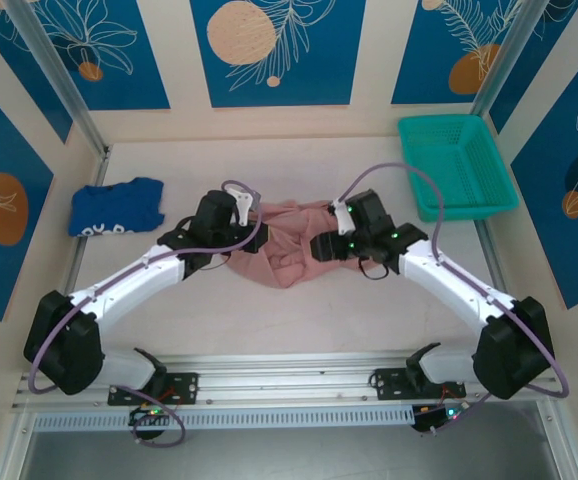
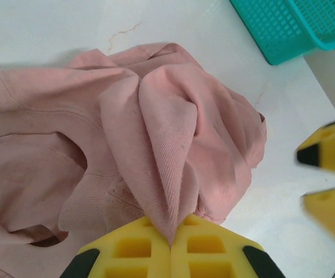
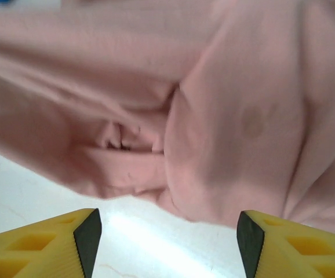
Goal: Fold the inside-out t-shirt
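The inside-out t-shirt [image 1: 284,245] lies bunched near the teal basket [image 1: 410,165], one ridge clenched in the left hand [image 2: 170,243], probably for spreading, while the right hand [image 3: 167,231] hovers released over its basket-side edge.

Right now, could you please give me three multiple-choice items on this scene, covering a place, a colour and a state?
1. Where does the teal basket sit? A) far right corner B) far left corner C) between the arm bases
2. What colour is the garment lying far left? A) green B) blue C) white
3. How is the left claw? A) wide open B) shut on nothing C) shut on the pink t-shirt

1 A, top view shows it far right; 2 B, royal blue fabric; 3 C, a pink fold is pinched between its yellow fingers.
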Motion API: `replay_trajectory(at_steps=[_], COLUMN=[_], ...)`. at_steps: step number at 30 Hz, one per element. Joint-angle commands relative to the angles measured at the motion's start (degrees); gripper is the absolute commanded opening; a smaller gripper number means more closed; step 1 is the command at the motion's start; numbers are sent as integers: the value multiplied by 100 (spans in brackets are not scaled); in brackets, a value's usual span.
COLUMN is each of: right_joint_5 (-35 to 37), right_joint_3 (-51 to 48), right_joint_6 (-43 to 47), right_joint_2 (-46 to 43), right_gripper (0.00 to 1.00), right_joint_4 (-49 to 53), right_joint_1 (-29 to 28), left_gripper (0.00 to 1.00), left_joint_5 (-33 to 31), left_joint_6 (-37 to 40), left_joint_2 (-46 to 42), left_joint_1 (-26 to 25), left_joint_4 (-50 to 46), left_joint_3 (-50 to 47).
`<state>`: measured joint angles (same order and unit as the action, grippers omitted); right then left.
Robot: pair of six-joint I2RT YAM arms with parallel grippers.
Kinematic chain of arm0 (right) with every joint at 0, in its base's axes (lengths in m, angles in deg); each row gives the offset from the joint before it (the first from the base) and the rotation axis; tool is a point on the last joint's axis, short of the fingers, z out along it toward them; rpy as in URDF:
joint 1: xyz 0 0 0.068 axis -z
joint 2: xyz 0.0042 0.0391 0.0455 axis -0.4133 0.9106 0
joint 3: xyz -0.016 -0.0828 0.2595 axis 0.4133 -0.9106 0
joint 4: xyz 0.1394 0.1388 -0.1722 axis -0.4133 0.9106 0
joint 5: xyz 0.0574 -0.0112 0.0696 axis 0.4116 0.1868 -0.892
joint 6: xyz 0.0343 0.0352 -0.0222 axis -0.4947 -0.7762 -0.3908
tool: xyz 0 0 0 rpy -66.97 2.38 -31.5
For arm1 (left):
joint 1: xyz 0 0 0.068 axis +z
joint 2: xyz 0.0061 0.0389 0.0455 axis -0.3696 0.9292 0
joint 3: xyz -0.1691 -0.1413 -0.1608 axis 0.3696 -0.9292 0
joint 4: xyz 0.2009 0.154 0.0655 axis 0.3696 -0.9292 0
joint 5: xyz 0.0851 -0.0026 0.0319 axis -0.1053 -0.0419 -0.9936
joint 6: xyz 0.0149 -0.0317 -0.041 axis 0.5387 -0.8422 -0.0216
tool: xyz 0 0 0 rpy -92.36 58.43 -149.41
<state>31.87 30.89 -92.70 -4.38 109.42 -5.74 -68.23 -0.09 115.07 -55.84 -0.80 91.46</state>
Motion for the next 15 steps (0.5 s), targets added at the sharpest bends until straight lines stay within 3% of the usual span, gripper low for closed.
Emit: replay_trajectory(at_steps=[1, 3, 5, 9, 11, 15], right_joint_5=[55, 179, 345, 408, 530, 751], right_joint_3=[-438, -470, -435, -222, -99, 270], right_joint_6=[-451, -462, -392, -170, -80, 208], right_joint_2=[578, 899, 1148, 1271, 1021, 98], right_gripper=[65, 63, 54, 17, 4, 0], right_joint_4=[-755, -1123, -1354, -1497, -1300, -521], right_joint_1=[-28, -42, -41, 16, 50, 183], left_gripper=[0, 0, 0, 0, 0, 0], left_joint_5=[125, 104, 85, -9, -56, -324], left_joint_6=[-60, -11, 16, 30, 56, 167], left_joint_2=[-323, -385, -468, -663, -754, -1013], left_joint_1=[117, 148, 171, 244, 305, 446], left_joint_4=[-122, -247, -334, -427, -497, -696], left_joint_3=[44, 100, 137, 172, 224, 441])
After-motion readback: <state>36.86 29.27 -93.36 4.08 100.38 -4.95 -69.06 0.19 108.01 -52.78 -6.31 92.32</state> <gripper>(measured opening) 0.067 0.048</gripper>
